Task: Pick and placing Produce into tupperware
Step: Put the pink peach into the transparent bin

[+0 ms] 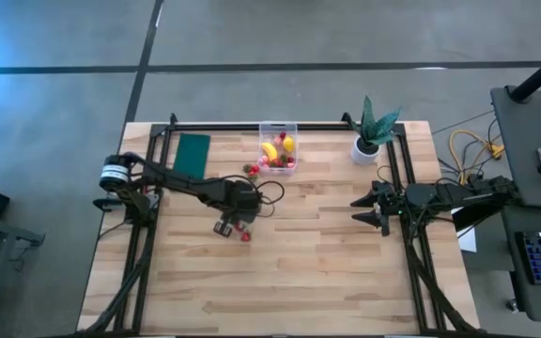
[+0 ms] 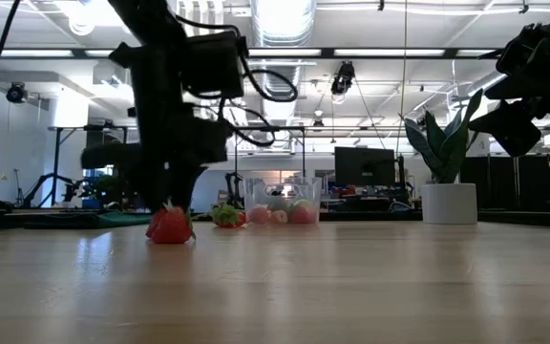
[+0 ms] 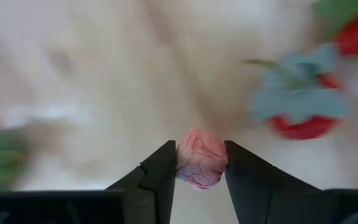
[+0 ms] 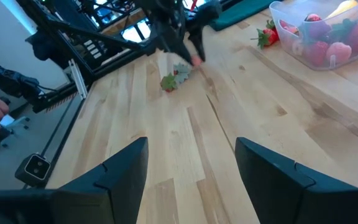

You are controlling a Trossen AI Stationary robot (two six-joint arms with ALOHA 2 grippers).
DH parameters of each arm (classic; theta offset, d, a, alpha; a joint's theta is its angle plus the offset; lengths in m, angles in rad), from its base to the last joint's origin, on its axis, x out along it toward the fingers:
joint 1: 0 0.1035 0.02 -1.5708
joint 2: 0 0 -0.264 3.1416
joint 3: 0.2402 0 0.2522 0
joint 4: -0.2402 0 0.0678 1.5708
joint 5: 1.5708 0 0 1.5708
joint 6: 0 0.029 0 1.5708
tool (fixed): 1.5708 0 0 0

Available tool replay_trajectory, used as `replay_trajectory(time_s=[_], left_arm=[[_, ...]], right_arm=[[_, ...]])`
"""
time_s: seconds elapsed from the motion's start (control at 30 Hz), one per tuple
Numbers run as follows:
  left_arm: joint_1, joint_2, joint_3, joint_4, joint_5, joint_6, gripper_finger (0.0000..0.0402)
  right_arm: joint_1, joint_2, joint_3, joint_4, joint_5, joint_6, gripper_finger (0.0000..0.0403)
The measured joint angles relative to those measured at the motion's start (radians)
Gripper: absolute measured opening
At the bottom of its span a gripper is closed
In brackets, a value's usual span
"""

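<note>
A pale pink strawberry (image 3: 200, 158) is pinched between the left gripper's (image 3: 200, 163) fingers (image 3: 161, 168). Two red strawberries (image 3: 303, 124) are seen beside it at two o'clock. The right gripper's (image 4: 191, 163) fingers are held open.

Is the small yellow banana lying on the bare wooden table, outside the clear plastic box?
No, the small yellow banana lies inside the clear plastic box, among red fruits.

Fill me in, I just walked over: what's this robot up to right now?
It is packing toy produce into a clear tupperware at the table's far edge, which already holds several pieces. The left gripper is down at mid-table with its fingers on either side of a pink strawberry; a red strawberry lies beside it. The right gripper waits open at the right side.
</note>
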Motion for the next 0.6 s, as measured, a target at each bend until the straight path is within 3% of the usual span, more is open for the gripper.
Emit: replay_trajectory(time_s=[0.1,0.17,0.4,0.6], left_arm=[[0.012,-0.010,0.051,-0.021,-0.111,0.061,0.0106],[0.035,-0.017,0.106,-0.044,-0.124,0.110,0.0105],[0.198,-0.013,0.345,-0.017,-0.118,0.231,0.0105],[0.397,0.064,0.480,0.047,-0.014,0.245,0.0105]], right_arm=[[0.000,0.000,0.000,0.000,0.000,0.000,0.0233],[0.000,0.000,0.000,0.000,0.000,0.000,0.0233],[0.000,0.000,0.000,0.000,0.000,0.000,0.0233],[0.000,0.000,0.000,0.000,0.000,0.000,0.0233]])
